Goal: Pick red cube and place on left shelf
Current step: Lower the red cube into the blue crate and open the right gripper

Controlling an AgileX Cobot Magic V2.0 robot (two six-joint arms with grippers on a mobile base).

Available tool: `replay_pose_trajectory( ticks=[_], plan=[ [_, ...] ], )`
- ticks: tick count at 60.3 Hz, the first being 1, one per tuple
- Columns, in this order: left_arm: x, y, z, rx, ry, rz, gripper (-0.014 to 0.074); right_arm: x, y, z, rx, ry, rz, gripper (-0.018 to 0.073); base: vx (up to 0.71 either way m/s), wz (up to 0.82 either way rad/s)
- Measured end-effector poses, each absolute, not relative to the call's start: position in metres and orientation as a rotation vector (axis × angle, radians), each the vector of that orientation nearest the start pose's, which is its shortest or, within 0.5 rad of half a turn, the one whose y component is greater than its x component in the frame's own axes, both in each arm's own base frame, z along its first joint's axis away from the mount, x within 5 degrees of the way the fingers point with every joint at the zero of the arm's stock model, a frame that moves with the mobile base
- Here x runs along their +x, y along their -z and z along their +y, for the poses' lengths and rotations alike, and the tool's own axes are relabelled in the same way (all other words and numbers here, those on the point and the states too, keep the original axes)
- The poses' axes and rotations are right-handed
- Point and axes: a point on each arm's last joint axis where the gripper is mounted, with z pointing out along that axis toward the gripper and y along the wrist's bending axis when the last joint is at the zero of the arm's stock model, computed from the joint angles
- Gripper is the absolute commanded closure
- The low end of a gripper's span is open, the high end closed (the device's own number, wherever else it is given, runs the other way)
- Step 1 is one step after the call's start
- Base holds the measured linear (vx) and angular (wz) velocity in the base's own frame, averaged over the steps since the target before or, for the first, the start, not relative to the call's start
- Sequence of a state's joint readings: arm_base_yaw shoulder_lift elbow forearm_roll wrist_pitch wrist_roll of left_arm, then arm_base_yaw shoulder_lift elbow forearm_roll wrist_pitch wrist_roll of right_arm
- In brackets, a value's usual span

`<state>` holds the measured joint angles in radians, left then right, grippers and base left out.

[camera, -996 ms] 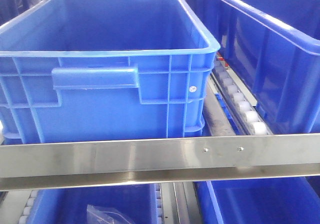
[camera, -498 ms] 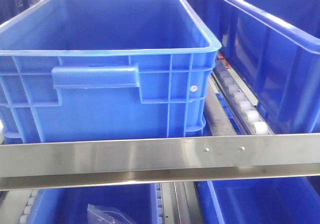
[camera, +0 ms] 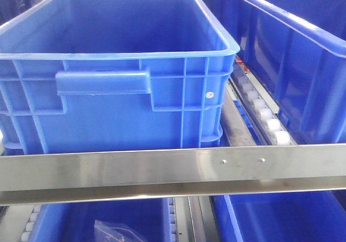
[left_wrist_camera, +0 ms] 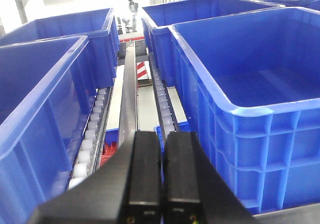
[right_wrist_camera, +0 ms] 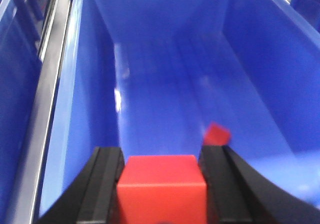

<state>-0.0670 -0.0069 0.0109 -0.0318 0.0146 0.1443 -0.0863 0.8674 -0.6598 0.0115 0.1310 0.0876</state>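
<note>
The red cube (right_wrist_camera: 161,184) sits between the black fingers of my right gripper (right_wrist_camera: 161,153), which is shut on it above the inside of a dark-blue crate (right_wrist_camera: 165,79). A second small red piece (right_wrist_camera: 218,134) lies on that crate's floor beyond the right finger. The left shelf shows in the front view as a brushed steel rail (camera: 162,169) with white roller tracks (camera: 263,115) and a large blue crate (camera: 108,107). My left gripper (left_wrist_camera: 161,135) is shut and empty, held over the gap between two crates. Neither gripper shows in the front view.
More blue crates stand at the right (camera: 303,64) and on the tier below (camera: 281,220), one with a clear plastic bag (camera: 116,231). In the left wrist view, crates (left_wrist_camera: 250,84) (left_wrist_camera: 35,109) flank roller tracks (left_wrist_camera: 90,134) and a steel rail (left_wrist_camera: 129,94).
The front view has shifted by a few pixels, so the crate stands slightly further right. Nothing else has visibly changed there.
</note>
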Motion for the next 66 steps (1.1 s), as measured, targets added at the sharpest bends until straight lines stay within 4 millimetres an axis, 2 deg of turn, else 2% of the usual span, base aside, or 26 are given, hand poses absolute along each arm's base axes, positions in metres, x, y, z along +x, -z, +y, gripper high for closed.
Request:
replay_pose_trajectory(
  ticks=[4,7,11,17,20,21,31,43,47,51,53,57,60,61,63,66],
  plan=[
    [0.056,-0.209,-0.004,0.135,-0.036,1.496,0.0491,0.211,-0.338,-0.018,0.169,-0.01,1.832,0.0491,0.0,0.0],
    [0.056,-0.209,-0.004,0.135,-0.036,1.496,0.0491,0.228,-0.341,-0.02,0.171,-0.01,1.849,0.0449,0.0,0.0],
    [0.056,-0.209,-0.004,0.135,-0.036,1.496,0.0491,0.25,-0.34,-0.022,0.173,-0.01,1.877,0.0311,0.0,0.0],
    [0.056,-0.209,-0.004,0.135,-0.036,1.496,0.0491,0.278,-0.339,-0.024,0.176,-0.01,1.904,0.0012,0.0,0.0],
    [0.056,-0.209,-0.004,0.135,-0.036,1.496,0.0491,0.288,-0.337,-0.025,0.177,-0.01,1.917,-0.0075,0.0,0.0],
    [0.056,-0.209,-0.004,0.135,-0.036,1.496,0.0491,0.291,-0.337,-0.025,0.177,-0.01,1.917,-0.0077,0.0,0.0],
    [0.056,-0.209,-0.004,0.135,-0.036,1.496,0.0491,0.311,-0.332,-0.027,0.18,-0.01,1.948,-0.0052,0.02,-0.11],
    [0.056,-0.209,-0.004,0.135,-0.036,1.496,0.0491,0.314,-0.33,-0.027,0.181,-0.01,1.957,-0.0051,0.0,0.0],
    [0.056,-0.209,-0.004,0.135,-0.036,1.496,0.0491,0.314,-0.33,-0.027,0.181,-0.01,1.957,-0.0017,0.0,0.02],
    [0.056,-0.209,-0.004,0.135,-0.036,1.496,0.0491,0.313,-0.33,-0.027,0.181,-0.01,1.962,0.0083,-0.04,0.25],
    [0.056,-0.209,-0.004,0.135,-0.036,1.496,0.0491,0.313,-0.33,-0.027,0.181,-0.01,1.962,0.016,0.0,0.0],
    [0.056,-0.209,-0.004,0.135,-0.036,1.496,0.0491,0.307,-0.333,-0.026,0.181,-0.01,1.956,0.0338,0.0,0.0],
    [0.056,-0.209,-0.004,0.135,-0.036,1.496,0.0491,0.299,-0.334,-0.026,0.18,-0.01,1.952,0.0512,0.0,0.0],
    [0.056,-0.209,-0.004,0.135,-0.036,1.496,0.0491,0.296,-0.333,-0.025,0.181,-0.01,1.956,0.0529,0.0,0.0],
    [0.056,-0.209,-0.004,0.135,-0.036,1.496,0.0491,0.29,-0.335,-0.025,0.18,-0.01,1.946,0.0489,0.0,0.0],
    [0.056,-0.209,-0.004,0.135,-0.036,1.496,0.0491,0.279,-0.333,-0.024,0.18,-0.01,1.949,0.049,0.0,0.0]
  ],
)
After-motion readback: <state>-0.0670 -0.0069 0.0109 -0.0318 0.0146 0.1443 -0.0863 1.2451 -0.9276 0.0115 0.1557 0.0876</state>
